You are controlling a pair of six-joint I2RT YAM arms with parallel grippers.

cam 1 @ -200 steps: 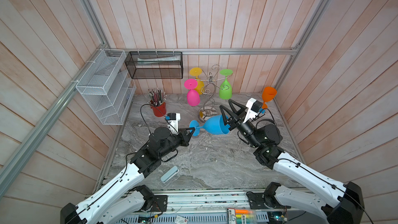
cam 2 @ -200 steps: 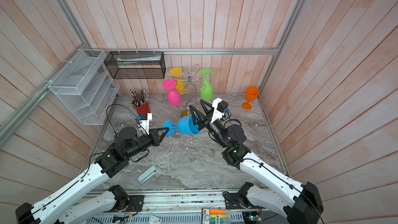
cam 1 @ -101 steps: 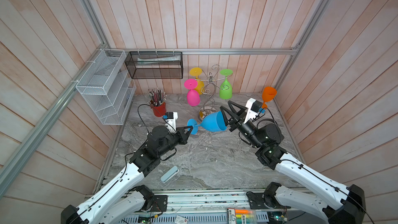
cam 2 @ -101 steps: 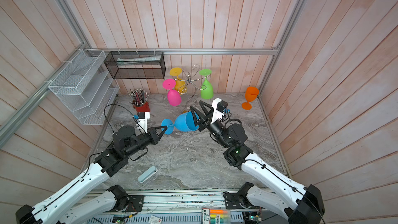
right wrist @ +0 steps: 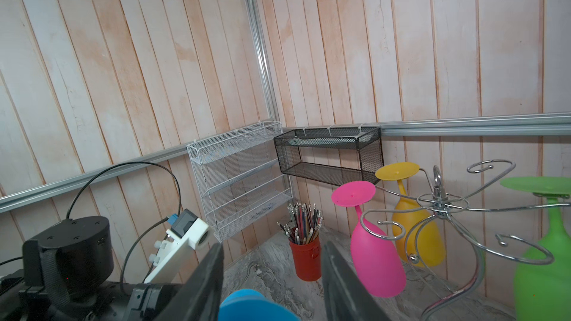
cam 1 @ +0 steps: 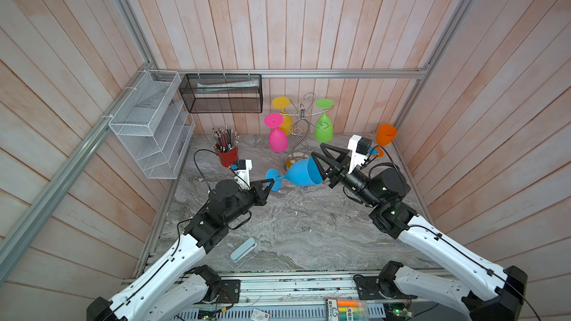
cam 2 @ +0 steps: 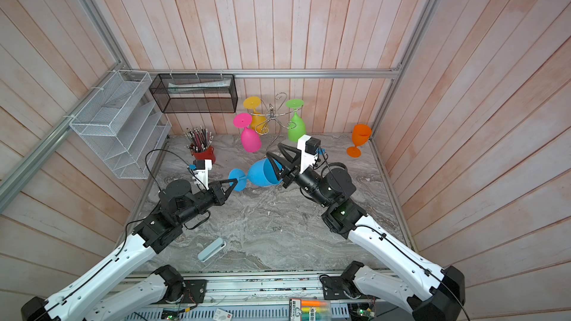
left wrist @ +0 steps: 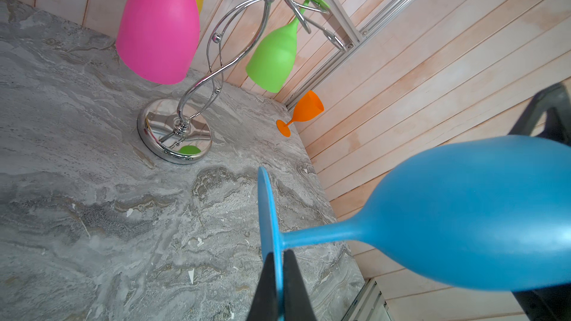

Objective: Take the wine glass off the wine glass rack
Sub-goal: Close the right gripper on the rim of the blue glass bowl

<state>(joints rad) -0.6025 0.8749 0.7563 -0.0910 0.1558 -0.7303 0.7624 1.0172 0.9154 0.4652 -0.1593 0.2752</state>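
The blue wine glass [cam 1: 301, 172] [cam 2: 262, 174] lies sideways in the air in front of the wine glass rack [cam 1: 298, 137], clear of its hooks. My left gripper [cam 1: 272, 184] [left wrist: 279, 257] is shut on the edge of the glass's round foot. My right gripper [cam 1: 317, 152] [right wrist: 272, 247] straddles the mouth end of the bowl [right wrist: 253, 304]. Its jaws stand apart, with a gap showing beside one finger. Pink [cam 1: 277, 140], yellow [cam 1: 285, 120] and green [cam 1: 323, 129] glasses hang upside down from the chrome rack [left wrist: 174, 132].
An orange glass [cam 1: 384, 135] stands upright at the back right corner. A red pencil cup [cam 1: 227, 155] sits at the back left, below a white wire shelf [cam 1: 151, 131] and a black mesh basket [cam 1: 221, 94]. A pale blue case [cam 1: 243, 249] lies near the front.
The blue glass has risen a little and shifted left with both grippers. My right jaws have narrowed round the bowl. My left gripper keeps its hold on the foot.
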